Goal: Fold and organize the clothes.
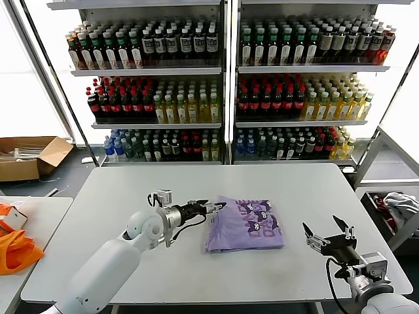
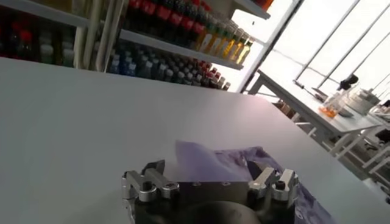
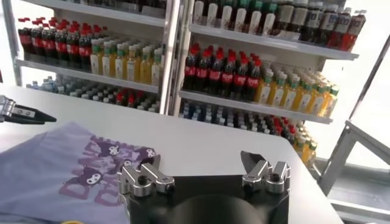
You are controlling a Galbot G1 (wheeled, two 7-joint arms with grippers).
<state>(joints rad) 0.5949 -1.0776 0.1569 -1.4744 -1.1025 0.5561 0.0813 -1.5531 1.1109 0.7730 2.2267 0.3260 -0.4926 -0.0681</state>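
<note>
The clothes are one lavender T-shirt point(image 1: 245, 224), folded into a rough rectangle in the middle of the white table point(image 1: 131, 190), with its dark purple print facing up. My left gripper point(image 1: 213, 207) is open and hovers at the shirt's far left corner. In the left wrist view the shirt point(image 2: 201, 159) lies just beyond the spread fingers of the left gripper point(image 2: 207, 170). My right gripper point(image 1: 325, 229) is open and empty, well above the table to the right of the shirt. The right wrist view shows the right gripper point(image 3: 201, 161), the shirt's print point(image 3: 91, 173) and the left gripper's fingertips point(image 3: 27, 114).
Shelves of drink bottles point(image 1: 222, 85) stand behind the table. A cardboard box point(image 1: 29, 156) on the floor and orange fabric point(image 1: 16, 252) on a side table are off to the left. A grey-white cloth bundle point(image 1: 400, 206) sits in a rack at the right.
</note>
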